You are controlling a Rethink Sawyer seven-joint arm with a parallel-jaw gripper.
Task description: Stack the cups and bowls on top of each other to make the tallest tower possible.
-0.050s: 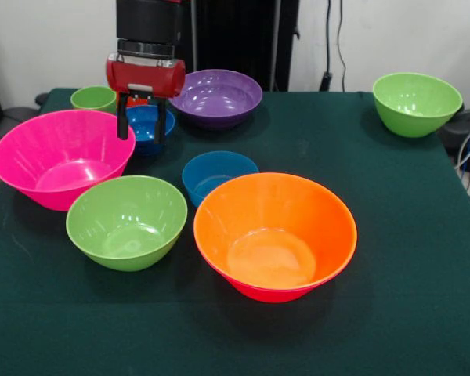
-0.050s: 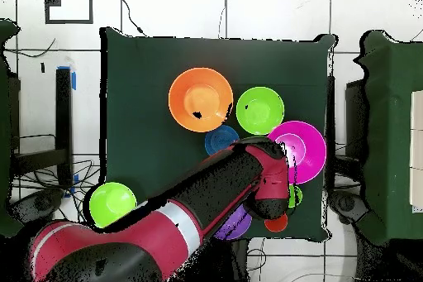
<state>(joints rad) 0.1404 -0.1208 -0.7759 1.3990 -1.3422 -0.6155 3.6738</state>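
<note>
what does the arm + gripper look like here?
Arm: red shell with black sections and a pale grey band partway along. Gripper: black cylindrical wrist above a glossy red rounded housing with a small grey plate, then two thin black straight fingers. No cables or markings visible.

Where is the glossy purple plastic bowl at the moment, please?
In the front view, the purple bowl sits at the table's far edge, just right of the gripper and behind the small blue bowl.

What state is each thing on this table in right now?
End effector: open, over the far blue bowl.
Orange bowl: upright, nested in a pink bowl.
Other pink bowl: upright, empty.
Near green bowl: upright, empty.
Far green bowl: upright, empty.
Purple bowl: upright, empty.
Near blue bowl: upright, empty.
Green cup: upright.
</note>
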